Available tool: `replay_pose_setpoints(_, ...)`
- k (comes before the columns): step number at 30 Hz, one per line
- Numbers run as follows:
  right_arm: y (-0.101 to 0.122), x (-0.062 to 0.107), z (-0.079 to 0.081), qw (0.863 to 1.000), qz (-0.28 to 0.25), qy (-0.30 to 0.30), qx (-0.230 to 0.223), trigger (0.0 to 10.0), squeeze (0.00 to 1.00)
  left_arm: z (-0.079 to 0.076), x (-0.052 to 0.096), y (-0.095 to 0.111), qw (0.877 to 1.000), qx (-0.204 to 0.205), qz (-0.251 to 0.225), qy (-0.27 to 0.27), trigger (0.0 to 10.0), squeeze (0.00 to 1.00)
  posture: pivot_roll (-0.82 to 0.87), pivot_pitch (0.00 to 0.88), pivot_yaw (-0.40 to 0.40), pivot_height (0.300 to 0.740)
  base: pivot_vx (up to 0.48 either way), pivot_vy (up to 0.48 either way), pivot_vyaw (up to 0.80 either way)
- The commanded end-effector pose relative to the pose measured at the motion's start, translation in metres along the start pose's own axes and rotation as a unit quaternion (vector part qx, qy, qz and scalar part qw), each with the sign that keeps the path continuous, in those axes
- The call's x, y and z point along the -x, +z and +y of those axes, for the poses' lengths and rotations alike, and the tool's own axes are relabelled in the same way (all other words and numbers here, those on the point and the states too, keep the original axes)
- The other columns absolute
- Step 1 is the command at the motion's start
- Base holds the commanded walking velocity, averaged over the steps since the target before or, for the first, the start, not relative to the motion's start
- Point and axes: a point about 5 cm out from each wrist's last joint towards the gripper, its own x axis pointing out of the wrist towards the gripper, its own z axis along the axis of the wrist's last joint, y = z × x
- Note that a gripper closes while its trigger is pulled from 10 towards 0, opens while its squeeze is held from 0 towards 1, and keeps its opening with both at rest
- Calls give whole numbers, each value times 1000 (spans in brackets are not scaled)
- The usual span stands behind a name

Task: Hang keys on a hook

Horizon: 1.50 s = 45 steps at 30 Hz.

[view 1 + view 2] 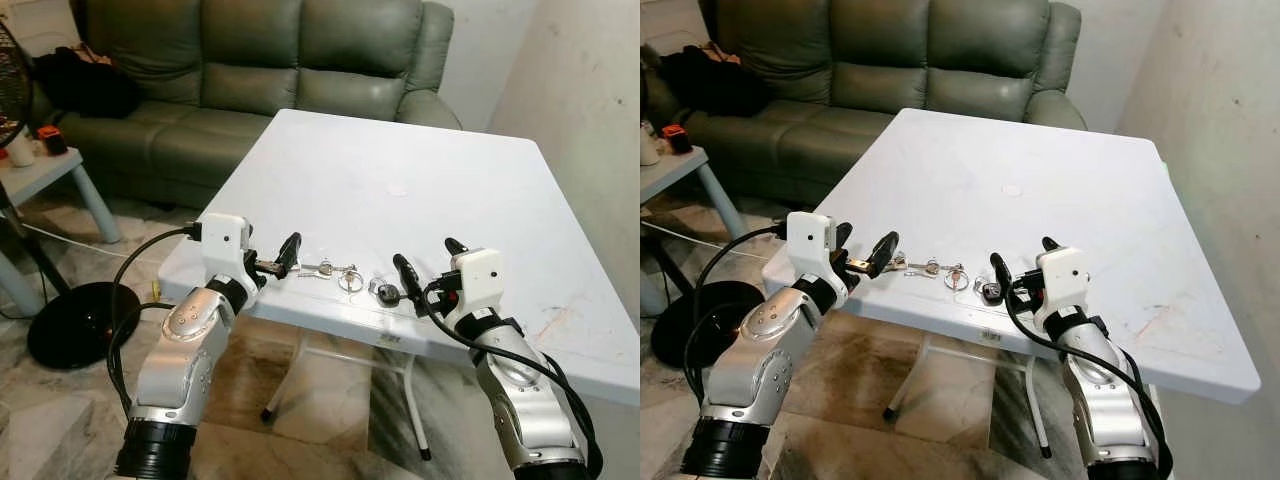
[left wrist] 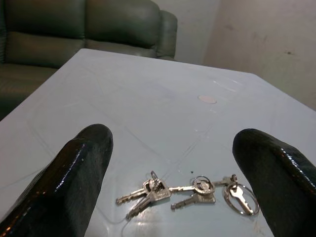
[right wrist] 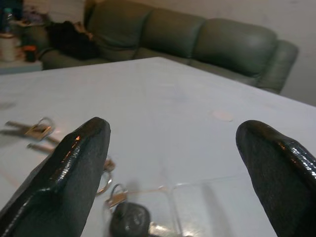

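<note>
A bunch of silver keys [image 1: 322, 269] with a key ring [image 1: 350, 281] lies near the front edge of the white table [image 1: 400, 170]. A black key fob [image 1: 385, 292] rests just right of them. My left gripper [image 1: 270, 255] hovers open at the table's front left, its fingers pointing at the silver keys [image 2: 153, 190] from a short distance. On the other side of the fob, my right gripper [image 1: 430, 262] stands open and low over the table. In the right wrist view the black fob [image 3: 129, 219] sits just short of the fingertips [image 3: 89, 143]. Neither gripper holds anything.
A green sofa [image 1: 250, 60] stands behind the table. A small side table [image 1: 50, 170] and a black round fan base [image 1: 80, 320] are on the floor to the left. A pale wall [image 1: 590, 100] runs along the right. A faint round mark [image 1: 397, 190] is mid-table.
</note>
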Motion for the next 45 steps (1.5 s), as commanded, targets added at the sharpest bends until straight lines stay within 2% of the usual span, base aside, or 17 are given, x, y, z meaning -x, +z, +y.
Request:
replay_pose_setpoints(1, 3, -6, -1, 1000, 6, 17, 9, 10000, 0, -1, 1, 3, 1000, 0, -7, -1, 10000, 0, 133, 16, -52, 740, 0, 0, 0)
replay_pose_setpoints(5, 2, -13, 2, 999, 24, 40, 20, 10000, 0, -5, 4, 0, 1000, -2, -7, -4, 10000, 0, 139, 23, -60, 740, 0, 0, 0)
replay_pose_setpoints(17, -2, -17, 11, 997, 41, 56, 28, 10000, 0, -9, 10, -3, 1000, -1, -3, -2, 10000, 0, 155, 71, -81, 740, 0, 0, 0)
replay_pose_setpoints(28, -15, -17, 10, 992, 111, 66, 9, 10000, 0, -14, 19, -9, 1000, 8, 8, 3, 10000, 0, 166, 110, -114, 740, 0, 0, 0)
replay_pose_setpoints(34, -16, -15, 13, 990, 114, 79, 5, 10000, 0, -14, 24, -10, 1000, 9, 10, 6, 10000, 0, 172, 117, -122, 740, 0, 0, 0)
replay_pose_setpoints(37, -16, -15, 16, 989, 117, 85, 1, 9569, 0, -14, 24, -10, 1000, 11, 12, 10, 10000, 0, 176, 117, -126, 740, 0, 0, 0)
replay_pose_setpoints(41, -16, -16, 24, 989, 115, 97, -6, 10000, 0, -13, 26, -10, 1000, 11, 12, 14, 10000, 0, 186, 120, -131, 740, 0, 0, 0)
replay_pose_setpoints(42, -16, -16, 25, 988, 116, 97, -6, 9059, 0, -13, 26, -10, 1000, 11, 12, 14, 10000, 0, 187, 120, -130, 740, 0, 0, 0)
replay_pose_setpoints(43, -16, -17, 26, 988, 116, 98, -11, 9059, 0, -13, 26, -10, 1000, 11, 12, 15, 10000, 0, 187, 120, -130, 740, 0, 0, 0)
replay_pose_setpoints(45, -14, -19, 30, 988, 114, 101, -15, 8314, 0, -14, 27, -10, 1000, 11, 13, 16, 10000, 0, 191, 121, -132, 740, 0, 0, 0)
